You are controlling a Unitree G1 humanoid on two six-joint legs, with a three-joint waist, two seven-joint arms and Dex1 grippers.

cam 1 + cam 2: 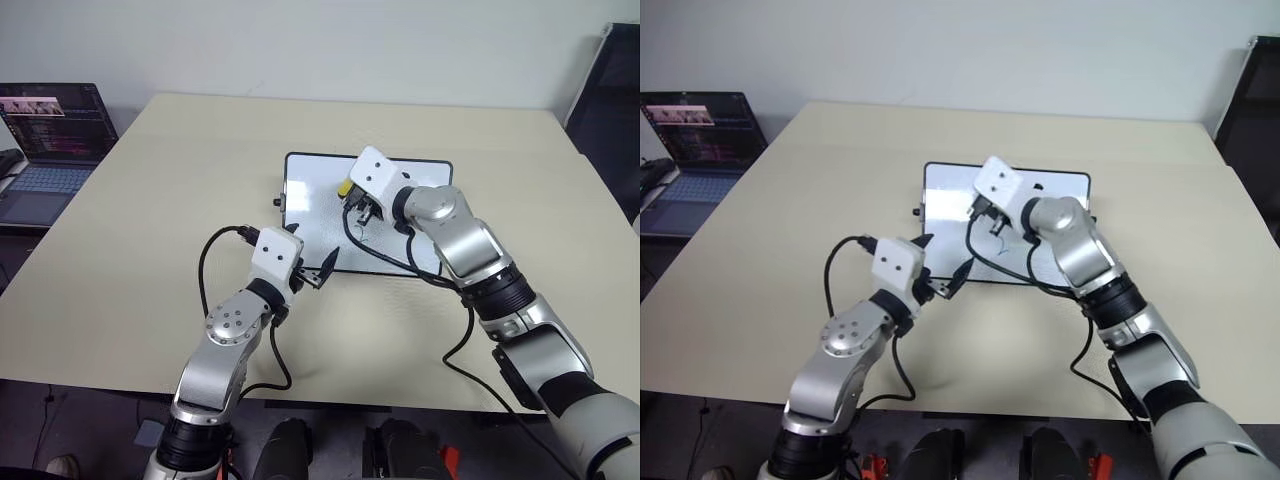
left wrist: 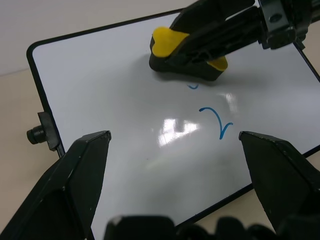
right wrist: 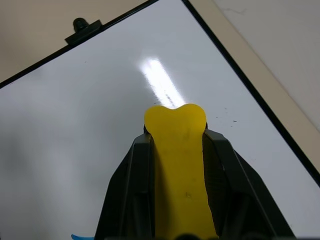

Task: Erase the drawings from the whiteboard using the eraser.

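Observation:
The whiteboard (image 1: 305,200) lies flat on the tan table, its black knob (image 2: 36,134) on one short side. My right gripper (image 1: 358,204) is shut on the eraser (image 2: 169,42), a yellow block with a black underside. It presses the eraser onto the board's middle. Of the drawings, a curved blue stroke (image 2: 218,120) lies just on the near side of the eraser, and a small blue fragment (image 2: 192,86) peeks out at its edge. My left gripper (image 1: 322,272) hovers at the board's near edge, open, with nothing between its fingers.
An open laptop (image 1: 55,140) stands on a lower surface to the left of the table (image 1: 150,220). A black panel (image 1: 612,90) is at the far right. Black cables loop beside both wrists, the right one over the board's near edge.

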